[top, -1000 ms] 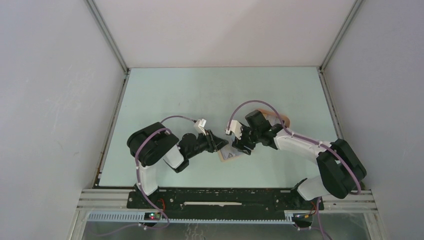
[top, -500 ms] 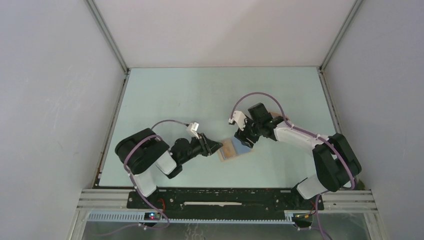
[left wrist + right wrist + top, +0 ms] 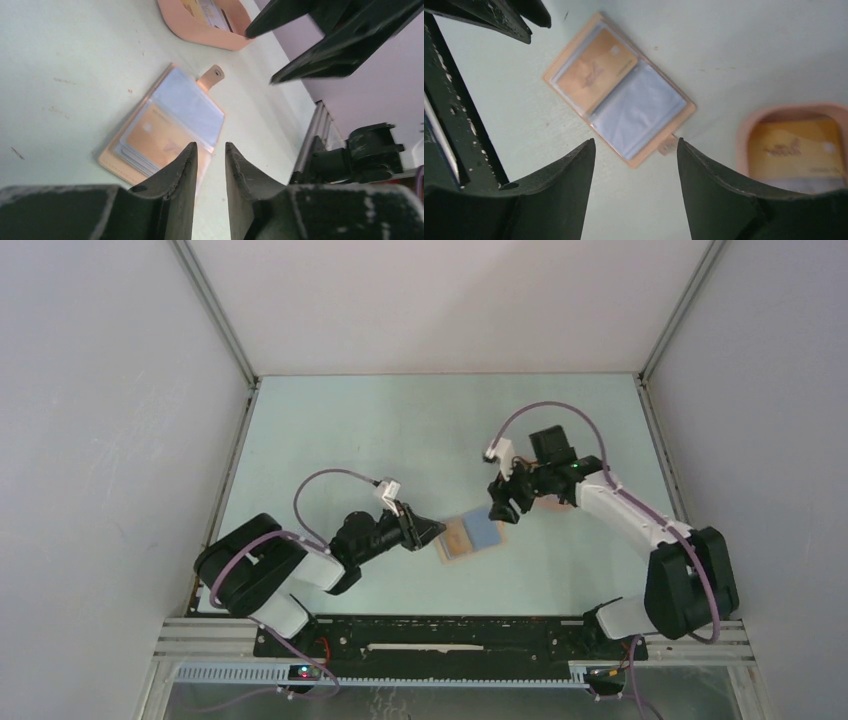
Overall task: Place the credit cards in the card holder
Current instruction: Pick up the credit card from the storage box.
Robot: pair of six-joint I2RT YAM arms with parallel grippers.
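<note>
The tan card holder [image 3: 470, 538] lies open and flat on the table. An orange-yellow card [image 3: 596, 70] sits in one half and a pale blue-grey card [image 3: 639, 112] in the other. The holder's snap tab [image 3: 214, 75] points toward the tray. My left gripper [image 3: 435, 530] is low at the holder's left edge, its jaws a narrow gap apart and empty [image 3: 211, 146]. My right gripper [image 3: 503, 508] hovers just right of the holder, open and empty [image 3: 636, 142]. More cards lie in the peach tray, an orange-yellow one [image 3: 796, 145] on top.
The peach oval tray [image 3: 744, 135] stands just beyond the holder on the right; it also shows in the left wrist view [image 3: 200, 35]. My right arm covers most of it from above. Grey enclosure walls stand left, right and behind.
My right gripper has lifted off the holder and moved back to the right, toward the tray. The pale blue card now lies uncovered in the holder. My left arm has drawn back slightly.
</note>
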